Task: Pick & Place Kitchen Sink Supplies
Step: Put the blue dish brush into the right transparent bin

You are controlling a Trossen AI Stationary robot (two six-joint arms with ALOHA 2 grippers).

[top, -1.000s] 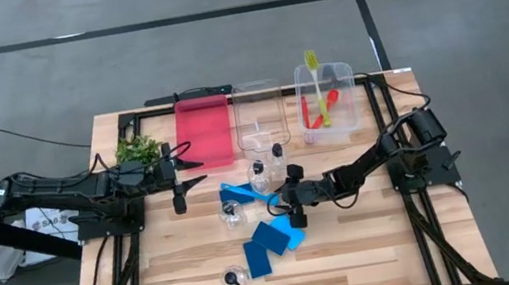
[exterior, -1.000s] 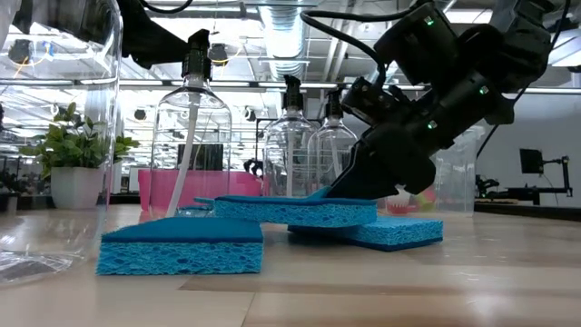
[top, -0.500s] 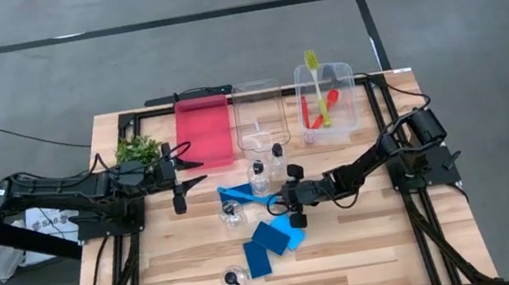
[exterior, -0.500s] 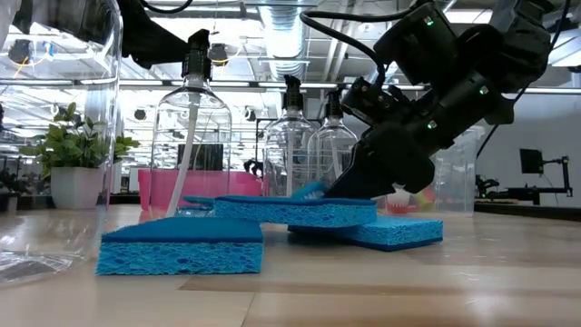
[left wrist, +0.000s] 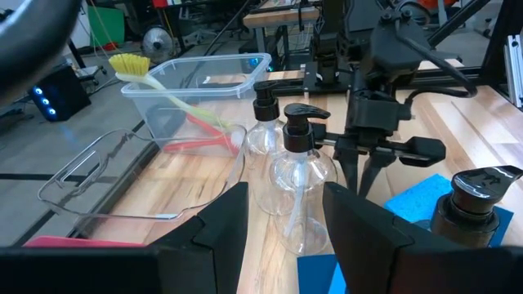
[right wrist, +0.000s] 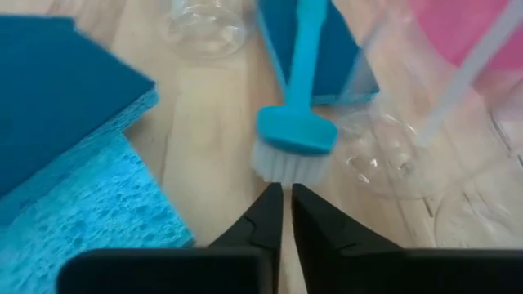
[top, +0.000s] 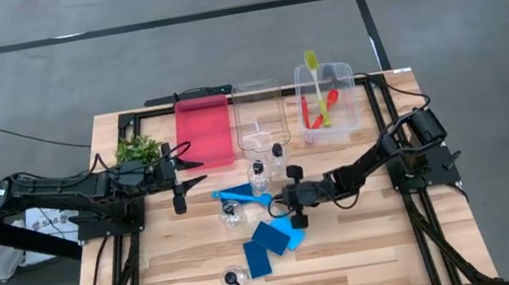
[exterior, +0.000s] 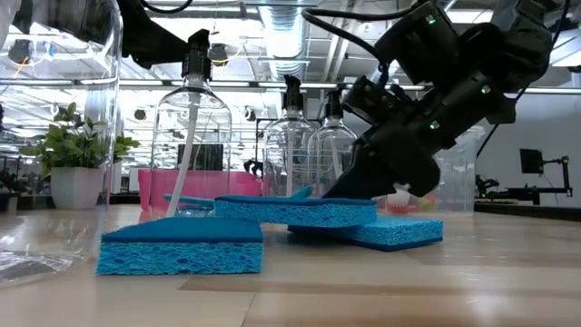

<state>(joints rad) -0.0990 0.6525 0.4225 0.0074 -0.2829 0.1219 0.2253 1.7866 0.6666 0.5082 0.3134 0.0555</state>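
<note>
Nearest us, our right gripper (right wrist: 281,214) sits low over the table's middle with its fingers nearly together, holding nothing. Just beyond its tips lies the blue brush (right wrist: 299,114): a slim blue handle ending in a flat head with white bristles facing us. Its handle rests across a blue sponge (right wrist: 319,41). Farther off, our left gripper (top: 181,174) waits spread wide beside the plant (top: 137,149)

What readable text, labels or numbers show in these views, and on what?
None can be read with confidence.
White bag under the left arm: dark print, too small to read.
Clear bottles, blue sponges, red tray: no labels visible.
</note>
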